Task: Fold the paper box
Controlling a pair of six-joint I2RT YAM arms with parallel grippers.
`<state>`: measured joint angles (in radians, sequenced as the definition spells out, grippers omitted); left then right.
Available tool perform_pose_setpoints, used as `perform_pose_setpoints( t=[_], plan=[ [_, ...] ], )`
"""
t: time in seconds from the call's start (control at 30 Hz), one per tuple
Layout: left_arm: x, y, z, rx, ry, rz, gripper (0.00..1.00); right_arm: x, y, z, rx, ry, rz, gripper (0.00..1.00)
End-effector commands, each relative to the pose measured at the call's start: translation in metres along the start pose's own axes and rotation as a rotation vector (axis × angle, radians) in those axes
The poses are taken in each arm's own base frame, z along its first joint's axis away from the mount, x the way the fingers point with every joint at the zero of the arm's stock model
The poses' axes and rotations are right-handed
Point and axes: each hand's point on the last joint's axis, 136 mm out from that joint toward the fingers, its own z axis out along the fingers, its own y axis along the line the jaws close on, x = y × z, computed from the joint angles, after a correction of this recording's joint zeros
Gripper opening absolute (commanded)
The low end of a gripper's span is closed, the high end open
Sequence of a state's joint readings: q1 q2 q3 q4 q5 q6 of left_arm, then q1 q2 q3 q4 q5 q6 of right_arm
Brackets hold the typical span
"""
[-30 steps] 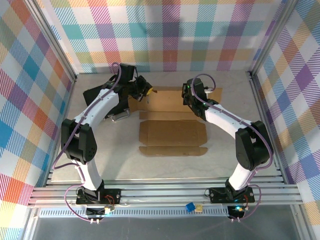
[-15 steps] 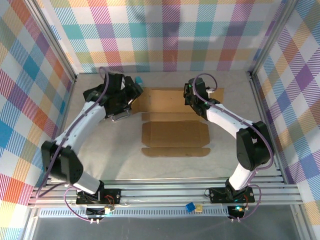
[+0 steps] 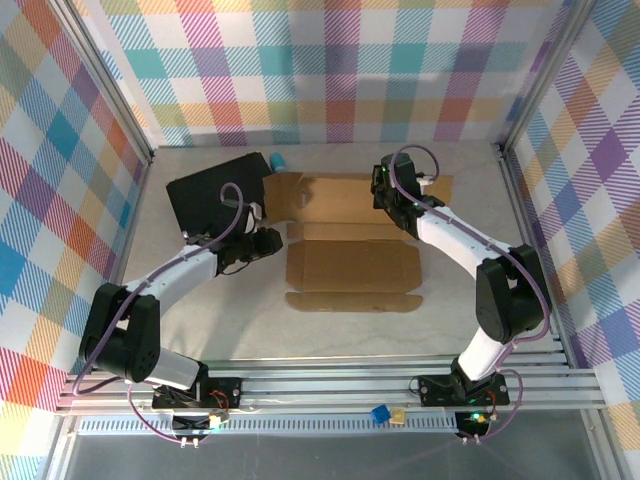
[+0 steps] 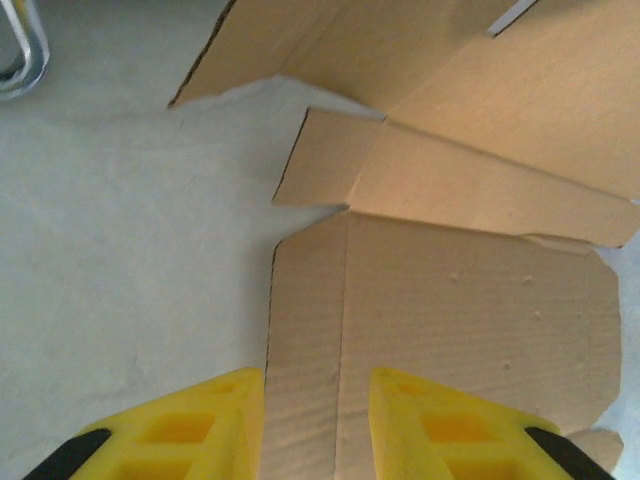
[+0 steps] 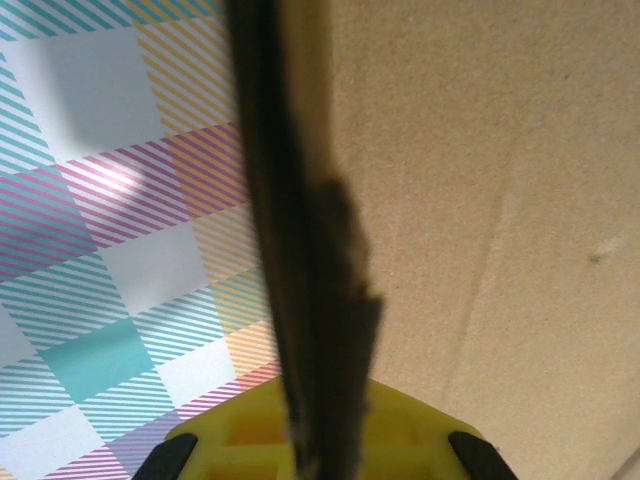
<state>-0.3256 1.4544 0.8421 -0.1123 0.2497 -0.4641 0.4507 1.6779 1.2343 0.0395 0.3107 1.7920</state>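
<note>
paper box (image 3: 350, 265) lay mostly flat, right gripper (image 5: 318, 440) pinched tight on its back panel's edge, left gripper (image 4: 316, 405) spread apart over the left edge

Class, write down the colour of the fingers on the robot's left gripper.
The fingers are bright yellow, seen best in the left wrist view.

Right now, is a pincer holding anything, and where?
The right pincer pinches the box by its far flap's edge. The left pincer is open, holding nothing.

The left gripper (image 4: 315, 390) (yellow fingers (image 4: 195, 425) parted) sits above the flat paper box's (image 4: 450, 330) left edge.
</note>
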Motion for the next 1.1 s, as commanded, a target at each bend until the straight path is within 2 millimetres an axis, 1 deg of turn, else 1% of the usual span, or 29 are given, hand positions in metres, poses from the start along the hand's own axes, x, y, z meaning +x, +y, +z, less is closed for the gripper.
perform_pose_setpoints(
  t=[0.0,0.07,0.13,0.2,0.3,0.4,0.43,0.5,0.63,0.73,0.83,0.93,1.07],
  plan=[
    [-0.016,-0.009,0.014,0.063,-0.084,0.078,0.32,0.002,0.034,-0.018,-0.070,0.019,0.017,0.00],
    [-0.014,0.000,0.026,0.020,-0.073,0.067,0.28,0.001,0.034,-0.020,-0.072,0.015,0.017,0.00],
    [-0.015,0.013,0.033,-0.056,-0.079,0.043,0.24,-0.001,0.034,-0.021,-0.070,0.012,0.016,0.00],
    [-0.019,0.017,0.037,-0.063,-0.116,0.017,0.26,-0.001,0.035,-0.022,-0.068,0.013,0.018,0.00],
    [-0.025,0.005,0.045,0.006,-0.146,0.005,0.39,-0.004,0.033,-0.022,-0.059,0.008,0.020,0.00],
    [-0.024,-0.011,0.056,0.063,-0.118,0.035,0.46,-0.004,0.030,-0.019,-0.046,0.010,0.024,0.00],
    [-0.024,-0.013,0.060,0.077,-0.110,0.045,0.48,-0.005,0.029,-0.018,-0.042,0.011,0.024,0.00],
    [-0.024,-0.016,0.066,0.091,-0.096,0.069,0.51,-0.005,0.027,-0.016,-0.033,0.011,0.030,0.00],
    [-0.018,-0.009,0.079,0.067,-0.060,0.136,0.56,-0.007,0.026,-0.014,-0.019,0.017,0.038,0.00],
    [-0.019,-0.011,0.084,0.082,-0.069,0.196,0.59,-0.008,0.028,-0.014,-0.014,0.020,0.040,0.00],
    [-0.021,-0.017,0.093,0.133,-0.082,0.225,0.59,-0.009,0.030,-0.014,-0.008,0.021,0.040,0.00],
    [-0.024,-0.024,0.101,0.184,-0.105,0.211,0.57,-0.010,0.032,-0.013,-0.003,0.020,0.035,0.00],
    [-0.033,-0.034,0.101,0.216,-0.154,0.175,0.53,-0.010,0.032,-0.010,0.003,0.022,0.035,0.00]
  ],
)
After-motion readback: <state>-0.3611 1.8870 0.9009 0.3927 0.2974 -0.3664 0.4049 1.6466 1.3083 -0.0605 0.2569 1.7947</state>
